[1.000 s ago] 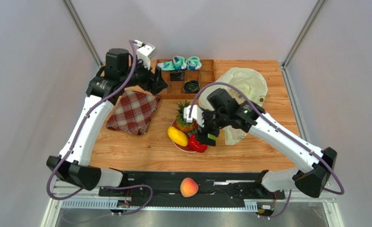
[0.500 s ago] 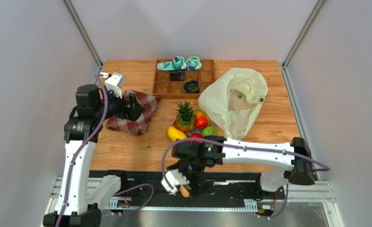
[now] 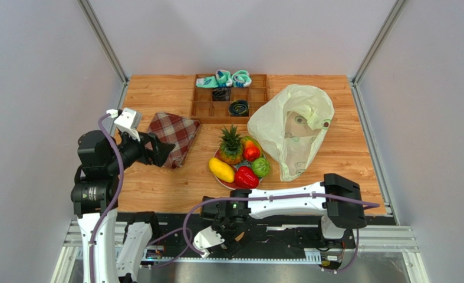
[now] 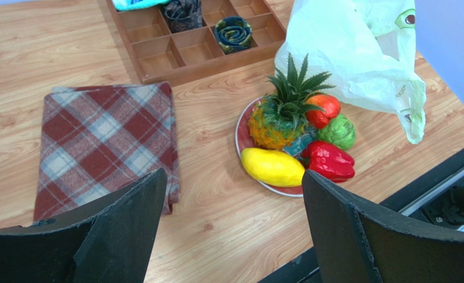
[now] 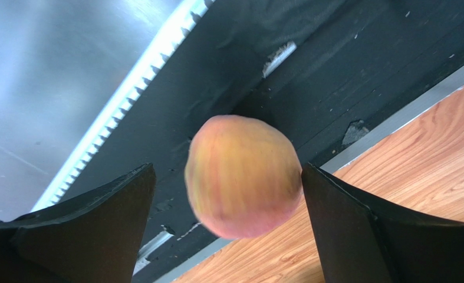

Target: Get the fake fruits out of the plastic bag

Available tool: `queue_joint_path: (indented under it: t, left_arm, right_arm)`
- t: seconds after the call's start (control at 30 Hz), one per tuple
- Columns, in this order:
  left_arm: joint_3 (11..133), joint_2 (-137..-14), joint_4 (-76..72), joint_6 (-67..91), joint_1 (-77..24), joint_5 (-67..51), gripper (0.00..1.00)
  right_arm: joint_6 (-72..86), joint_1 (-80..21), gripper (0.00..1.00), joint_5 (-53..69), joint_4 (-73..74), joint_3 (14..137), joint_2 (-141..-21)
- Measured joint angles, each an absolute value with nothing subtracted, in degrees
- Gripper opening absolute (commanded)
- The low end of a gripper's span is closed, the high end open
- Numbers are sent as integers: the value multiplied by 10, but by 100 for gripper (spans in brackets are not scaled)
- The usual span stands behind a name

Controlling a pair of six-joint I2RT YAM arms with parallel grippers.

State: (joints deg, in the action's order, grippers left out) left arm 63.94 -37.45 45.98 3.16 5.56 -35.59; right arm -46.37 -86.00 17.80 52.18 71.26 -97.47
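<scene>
The peach point(image 5: 246, 171) lies on the black rail off the table's near edge. My right gripper point(image 5: 227, 183) is open with a finger on each side of it; a gap shows on the left. In the top view the right gripper point(image 3: 231, 237) hides most of the peach. The pineapple point(image 3: 231, 145), yellow mango point(image 3: 221, 170), red bell pepper point(image 3: 246, 177), green round piece point(image 3: 261, 167) and small red fruit point(image 3: 251, 152) sit on a plate point(image 4: 238, 133). The plastic bag point(image 3: 293, 125) lies just right of the plate. My left gripper point(image 3: 156, 150) is open and empty, raised over the plaid cloth's near edge.
A red-and-white plaid cloth point(image 3: 174, 133) lies left of the plate. A wooden compartment tray point(image 3: 231, 99) with rolled socks stands at the back. The metal frame and toothed rail point(image 5: 128, 88) run below the table's near edge point(image 5: 393, 177).
My right arm swung from the plate down to the near rail and now straddles the peach. My left arm pulled back from the wooden tray to the near left.
</scene>
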Motion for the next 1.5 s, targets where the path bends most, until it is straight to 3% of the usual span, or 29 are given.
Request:
queue_joint_path:
  t: [0.1,0.23,0.3,0.5,0.83,1.03,1.37,1.5]
  left_arm:
    - [639,-377,462,36,57,-362,93]
    - [639,-384,463,41,57,-375,92]
    - [639,-390,462,44,57,-378,91]
    - [640,-435,449,53,57,-396,88]
    - [720,-621,400,65,57,-415,86]
    - [778,-700,385,67,57,-414,86]
    - [827,-764,406,37,57,-400,86]
    - [832,-790,411,34,57,-400,86]
  right_arm:
    - [-468,-861,86,153,515,711,-997]
    - [-476,-862,55,119,506,696,-1000]
    - [-482,-862,51,94,501,692,-993]
    - [-489,-829,52,48,534,733,-952]
    - [-514,-661,54,31,617,895,-910]
    - [-589,-580,56,18,615,858,-909]
    - [-656,-548,60,46,591,819,-909]
    - [-660,-547,66,59,577,821,-913]
